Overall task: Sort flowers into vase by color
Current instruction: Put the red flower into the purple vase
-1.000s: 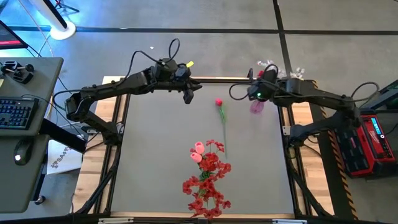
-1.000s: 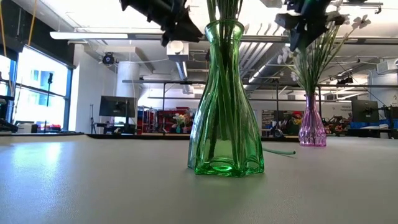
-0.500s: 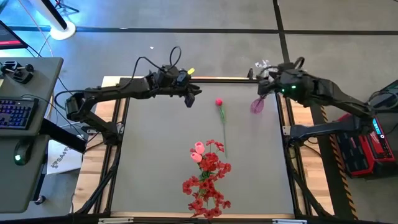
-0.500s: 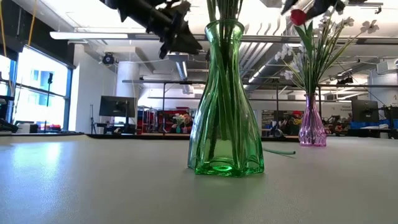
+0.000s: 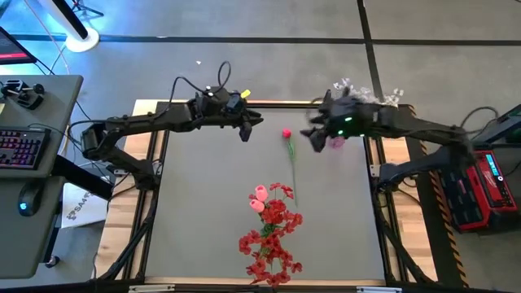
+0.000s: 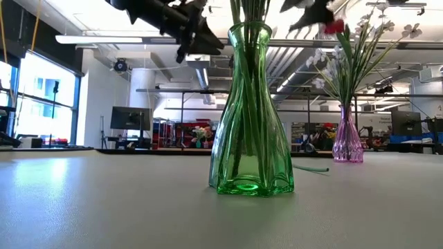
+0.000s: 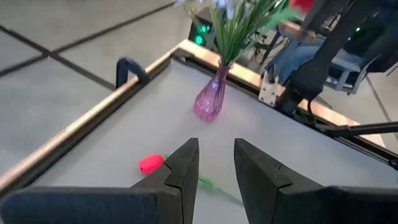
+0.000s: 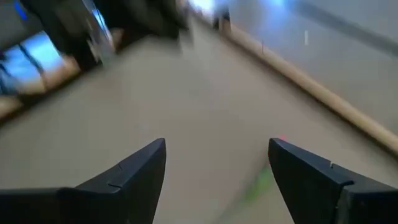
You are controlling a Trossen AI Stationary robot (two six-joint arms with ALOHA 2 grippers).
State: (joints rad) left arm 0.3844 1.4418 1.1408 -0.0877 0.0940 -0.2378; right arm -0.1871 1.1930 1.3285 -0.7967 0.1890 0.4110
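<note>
A single red bud [image 5: 286, 134] lies flat on the table, its green stem [image 5: 292, 175] running toward the near edge. It also shows in the left wrist view [image 7: 151, 163]. White sprays stand in the pink vase [image 5: 335, 141] at the far right. Red and pink blossoms fill the green vase [image 6: 249, 117] near the table's near edge. My left gripper [image 5: 247, 129] hovers left of the bud, fingers slightly apart [image 7: 216, 168]. My right gripper [image 5: 313, 135] hangs between bud and pink vase, wide open [image 8: 217, 168].
A raised wooden rim [image 7: 93, 121] runs along the table's far edge, close behind both grippers. The pink vase [image 7: 211, 99] stands just right of my right gripper. The red and pink blossoms [image 5: 273, 232] spread over the near middle. Open grey surface lies left of them.
My right gripper drew back from the pink vase toward the far right corner, then swung left and nearer. It now hangs between the vase and the lying red bud. The bud and both vases have stayed in place.
</note>
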